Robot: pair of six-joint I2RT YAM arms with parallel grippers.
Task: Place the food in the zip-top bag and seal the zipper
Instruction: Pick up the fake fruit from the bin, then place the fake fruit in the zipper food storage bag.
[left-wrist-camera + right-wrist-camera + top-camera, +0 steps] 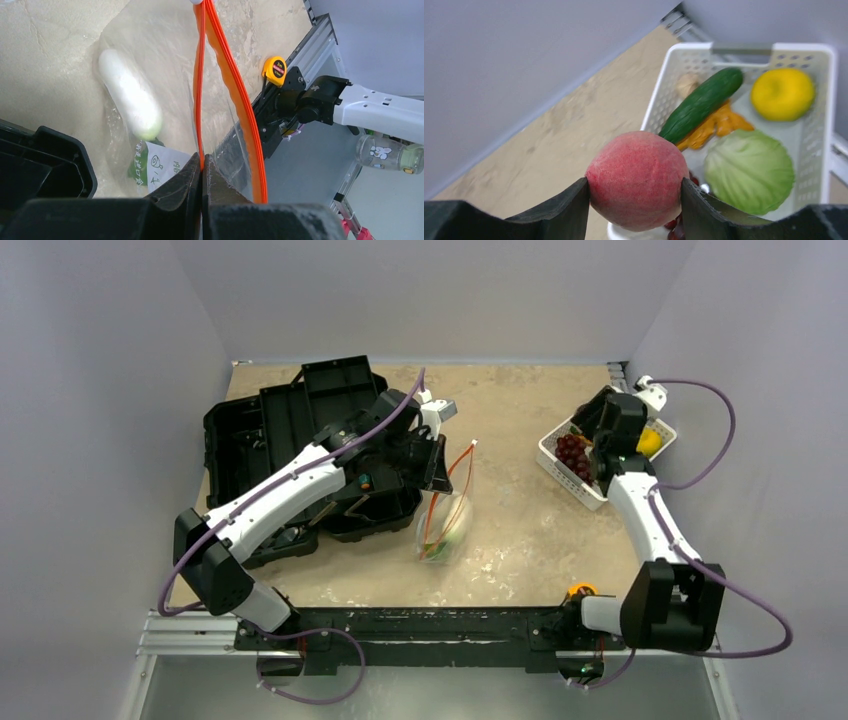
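Two pincers, both mine, each at work. My left pincer (201, 167) is clamped fully together on one lip of the zipper (234, 100), lifting it so the zip-top bag (150, 45) gapes; the other orange lip bows away to its right. Beyond its tips, inside the bag, lies the white radish (131, 102). My right pincer (634, 186) is roughly half spread, its pads pressed on both sides of the pink-red fruit (636, 170), raised over the white basket (826, 125). Beyond it in the basket sit cucumber (701, 102), lemon (782, 93) and cabbage (749, 170). I judge the fruit is bound for that open mouth
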